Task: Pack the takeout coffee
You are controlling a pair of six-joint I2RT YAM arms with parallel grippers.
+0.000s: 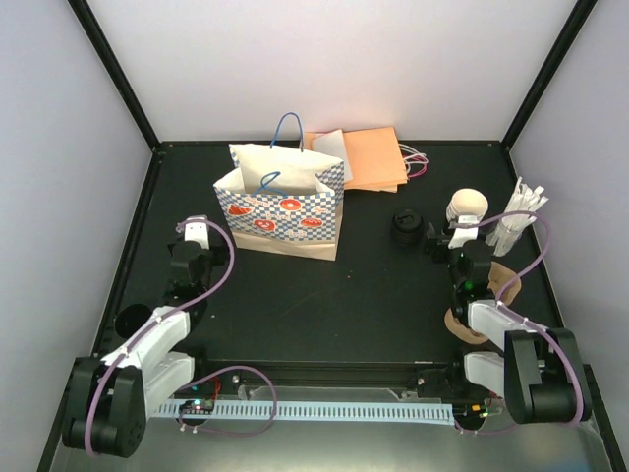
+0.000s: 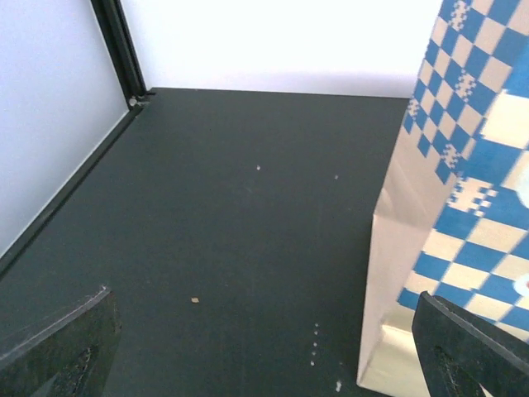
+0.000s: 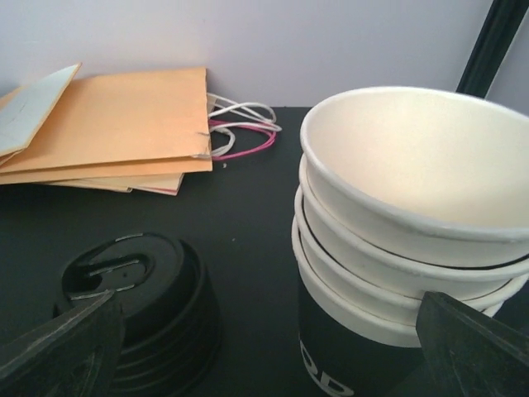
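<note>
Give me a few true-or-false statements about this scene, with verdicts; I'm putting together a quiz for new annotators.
1. The checkered bag stands upright with its mouth open. True.
2. The right gripper is shut on a lid. False: its jaws are wide apart and hold nothing.
3. The stack of cups lies on its side. False: it stands upright, beside the stack of black lids.
4. The orange bags lie flat at the back of the table. True.
5. The left gripper is open, next to the checkered bag. True.
</note>
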